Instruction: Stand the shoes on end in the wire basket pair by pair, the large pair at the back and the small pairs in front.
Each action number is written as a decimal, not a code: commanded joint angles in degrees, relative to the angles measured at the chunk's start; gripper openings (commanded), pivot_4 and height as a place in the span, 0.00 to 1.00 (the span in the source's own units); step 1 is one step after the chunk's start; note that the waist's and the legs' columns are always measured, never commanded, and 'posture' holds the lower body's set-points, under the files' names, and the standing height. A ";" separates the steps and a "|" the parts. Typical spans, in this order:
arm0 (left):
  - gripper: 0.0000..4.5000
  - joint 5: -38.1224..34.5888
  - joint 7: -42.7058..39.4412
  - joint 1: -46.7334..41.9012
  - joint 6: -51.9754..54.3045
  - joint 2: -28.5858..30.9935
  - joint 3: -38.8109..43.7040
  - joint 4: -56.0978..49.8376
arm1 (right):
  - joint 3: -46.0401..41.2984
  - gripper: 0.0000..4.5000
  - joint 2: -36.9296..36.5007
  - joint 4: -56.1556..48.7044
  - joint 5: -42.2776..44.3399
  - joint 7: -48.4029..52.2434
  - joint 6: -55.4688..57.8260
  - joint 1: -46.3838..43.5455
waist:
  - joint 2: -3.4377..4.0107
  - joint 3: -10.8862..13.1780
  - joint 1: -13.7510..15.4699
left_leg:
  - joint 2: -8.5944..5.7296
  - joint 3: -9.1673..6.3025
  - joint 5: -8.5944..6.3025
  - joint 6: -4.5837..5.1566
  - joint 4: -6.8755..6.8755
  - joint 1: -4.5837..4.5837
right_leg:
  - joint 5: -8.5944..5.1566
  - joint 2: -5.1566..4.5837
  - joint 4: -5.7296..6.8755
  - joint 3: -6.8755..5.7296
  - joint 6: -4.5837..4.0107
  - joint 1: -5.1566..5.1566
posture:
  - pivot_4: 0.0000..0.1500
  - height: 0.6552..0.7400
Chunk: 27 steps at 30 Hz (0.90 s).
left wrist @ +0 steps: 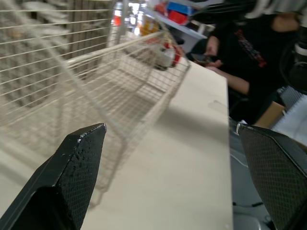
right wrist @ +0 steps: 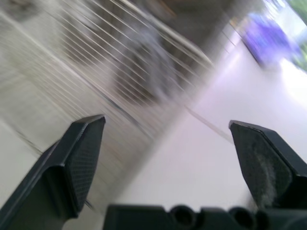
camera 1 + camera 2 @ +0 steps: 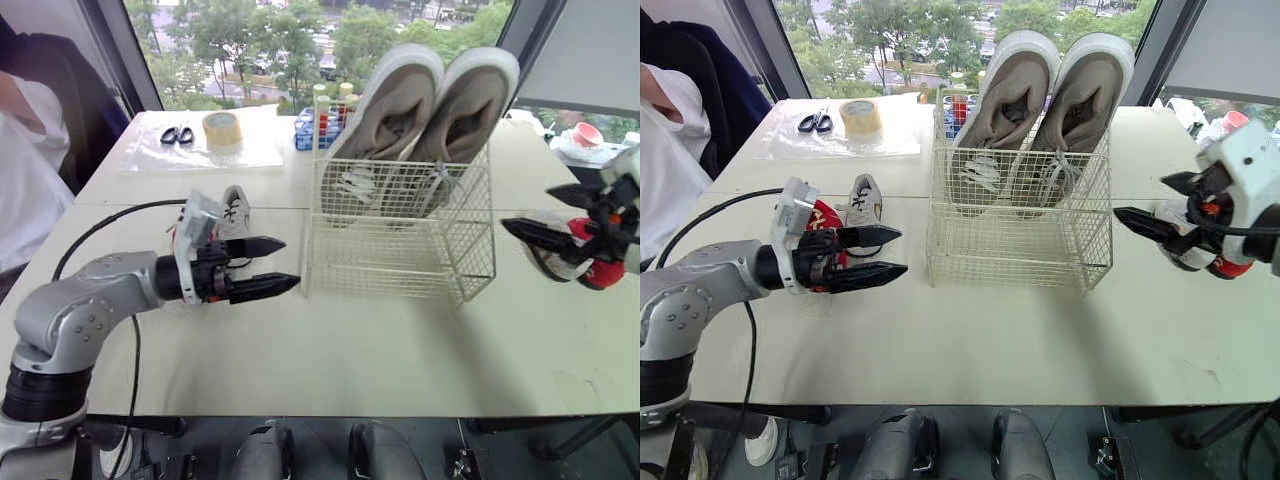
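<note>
A white wire basket [image 3: 400, 250] stands mid-table. The large beige pair [image 3: 430, 105] stands on end at its back; the front half holds nothing. My left gripper [image 3: 277, 265] hovers open just left of the basket, nothing between its fingers. Behind it on the table lie a small grey shoe [image 3: 235, 208] and a small red shoe [image 3: 826, 217]. My right gripper [image 3: 540, 212] is open to the right of the basket, pointing toward it. A small grey-white shoe and a small red shoe [image 3: 585, 262] lie under and behind that gripper. The basket [image 1: 96, 86] looms close in the left wrist view.
At the back left lie scissors [image 3: 177, 135] and a tape roll [image 3: 222, 128] on a plastic sheet. A blue tube rack [image 3: 318, 125] stands behind the basket. A person in white [image 3: 25, 170] sits at the left table edge. A pink cup [image 3: 588, 133] sits far right.
</note>
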 commanded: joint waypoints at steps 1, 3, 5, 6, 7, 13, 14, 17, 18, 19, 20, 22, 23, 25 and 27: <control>1.00 1.36 -1.13 -0.30 -2.36 -1.57 -2.71 -2.18 | -0.13 0.99 -0.98 6.27 -6.05 -6.01 -1.57 1.04 | 0.03 -0.02 0.03 | 0.00 0.00 0.00 0.00 0.00 0.02 | 0.00 0.00 0.00 0.00 0.00 0.03 | 1.00 1.00; 1.00 2.81 -0.85 -0.44 -3.44 -3.05 -4.66 -2.21 | 2.10 0.99 -0.86 11.31 -9.13 -7.89 -4.78 1.68 | 0.04 -0.03 0.02 | -0.02 0.03 0.01 0.01 0.00 0.03 | 0.00 0.00 0.00 0.04 0.00 0.04 | 1.00 1.00; 1.00 4.68 -1.04 -0.52 -4.84 -4.12 -6.43 -1.77 | 4.85 0.99 -0.16 16.97 -11.26 -8.70 -8.40 1.09 | 0.04 -0.03 -0.04 | -0.02 0.05 0.01 0.02 0.00 0.03 | 0.02 0.00 -0.01 0.06 0.04 0.03 | 1.00 1.00; 1.00 5.39 -0.97 -0.77 -5.27 -4.63 -7.06 -1.47 | 6.23 0.99 0.13 19.71 -12.10 -8.81 -10.32 0.41 | 0.05 -0.03 -0.05 | -0.02 0.07 0.01 0.02 0.00 0.03 | 0.07 0.02 -0.02 0.08 0.12 0.03 | 1.00 1.00; 1.00 6.31 -0.88 -1.15 -5.95 -5.25 -7.80 -1.04 | 8.35 0.99 0.70 23.86 -13.54 -9.16 -13.40 -0.93 | 0.05 -0.03 -0.10 | -0.02 0.07 0.01 0.02 -0.01 0.03 | 0.09 0.03 -0.01 0.08 0.16 0.03 | 1.00 1.00; 1.00 8.51 0.80 -2.66 -6.81 -7.71 -8.94 -0.98 | 17.58 0.99 3.47 46.02 -20.01 -9.26 -27.57 -9.39 | 0.15 -0.05 -0.43 | -0.02 0.09 0.02 0.03 -0.03 0.07 | 0.09 0.09 -0.01 0.13 0.16 0.01 | 1.00 1.00; 1.00 8.64 1.22 -2.62 -6.86 -8.05 -8.80 -1.20 | 18.58 0.99 4.04 49.46 -20.46 -8.56 -29.27 -10.72 | 0.15 -0.05 -0.45 | -0.02 0.10 0.02 0.02 -0.04 0.06 | 0.09 0.10 -0.02 0.14 0.17 0.00 | 1.00 1.00; 1.00 8.58 2.01 -2.48 -6.77 -8.49 -8.52 -1.73 | 21.31 0.99 5.08 57.20 -22.51 -7.65 -33.47 -13.91 | 0.15 -0.04 -0.45 | -0.01 0.12 0.06 -0.05 -0.05 0.06 | 0.09 0.09 -0.02 0.16 0.18 -0.01 | 1.00 1.00; 1.00 8.61 2.31 -2.40 -6.74 -8.57 -8.45 -1.92 | 22.02 0.99 5.24 59.23 -23.13 -7.35 -34.73 -14.73 | 0.16 -0.04 -0.43 | -0.01 0.12 0.10 -0.11 -0.05 0.06 | 0.09 0.09 -0.02 0.16 0.18 -0.01 | 1.00 1.00; 1.00 8.67 2.61 -2.34 -6.75 -8.62 -8.35 -2.04 | 22.59 0.99 5.49 61.22 -23.67 -7.25 -35.86 -15.70 | 0.16 -0.04 -0.40 | -0.01 0.12 0.13 -0.16 -0.04 0.05 | 0.10 0.09 -0.02 0.16 0.18 0.00 | 1.00 1.00; 1.00 8.86 2.98 -2.30 -6.87 -8.67 -8.21 -2.09 | 23.10 0.99 5.81 63.27 -24.14 -7.16 -36.99 -16.77 | 0.16 -0.05 -0.43 | -0.01 0.12 0.13 -0.17 -0.04 0.06 | 0.10 0.08 -0.01 0.16 0.18 0.00 | 1.00 1.00; 1.00 9.00 3.43 -2.30 -6.94 -8.73 -8.07 -2.20 | 23.66 0.99 6.36 66.47 -24.51 -6.44 -38.38 -18.46 | 0.16 -0.05 -0.50 | -0.01 0.13 0.15 -0.19 -0.04 0.06 | 0.10 0.08 -0.02 0.16 0.18 0.01 | 1.00 1.00; 1.00 9.03 3.65 -2.31 -6.91 -8.74 -8.01 -2.27 | 23.95 0.93 6.59 67.89 -24.85 -6.25 -39.19 -19.16 | 0.16 -0.05 -0.52 | -0.01 0.12 0.16 -0.21 -0.03 0.07 | 0.10 0.08 -0.02 0.17 0.18 0.02 | 1.00 1.00; 1.00 9.09 4.02 -2.32 -6.85 -8.77 -7.99 -2.40 | 24.36 0.80 6.80 70.04 -25.53 -6.02 -40.47 -20.22 | 0.16 -0.05 -0.51 | 0.00 0.12 0.16 -0.21 -0.03 0.08 | 0.10 0.08 -0.02 0.17 0.18 0.02 | 1.00 1.00; 1.00 9.35 4.25 -2.28 -6.84 -8.60 -8.05 -2.49 | 24.53 0.57 6.87 71.81 -26.00 -5.66 -41.38 -21.09 | 0.16 -0.05 -0.54 | 0.00 0.12 0.17 -0.23 -0.04 0.08 | 0.10 0.08 -0.02 0.17 0.18 0.02 | 1.00 1.00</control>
